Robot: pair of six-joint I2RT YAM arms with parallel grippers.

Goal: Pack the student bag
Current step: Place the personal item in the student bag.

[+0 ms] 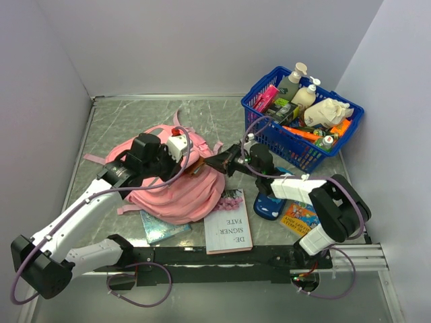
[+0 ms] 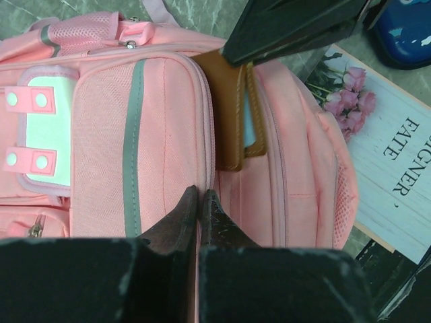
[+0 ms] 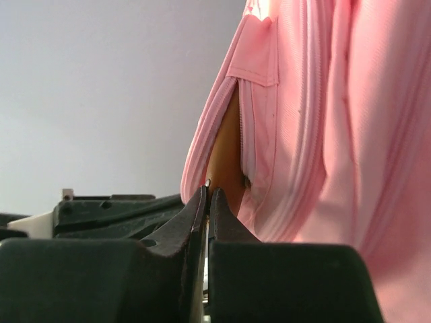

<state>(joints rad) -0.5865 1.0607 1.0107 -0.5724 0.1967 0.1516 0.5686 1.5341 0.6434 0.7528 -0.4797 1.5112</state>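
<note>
The pink student bag (image 1: 172,185) lies flat at the table's middle left. My left gripper (image 1: 184,157) is over its top, and in the left wrist view it (image 2: 201,195) is shut on the bag's (image 2: 161,134) zipper edge. My right gripper (image 1: 211,165) reaches in from the right and is shut on a flat brown wallet (image 1: 199,168). The brown wallet (image 2: 234,111) sits partway inside the bag's open slit. In the right wrist view the gripper (image 3: 208,192) pinches the wallet's (image 3: 225,158) thin edge, with the bag's fabric (image 3: 337,134) around it.
A blue plastic basket (image 1: 269,138) with bottles and packets stands at the back right. A white book with roses (image 1: 229,225), a dark blue case (image 1: 268,202) and a colourful booklet (image 1: 300,215) lie right of the bag. A bluish book (image 1: 161,230) pokes from under it.
</note>
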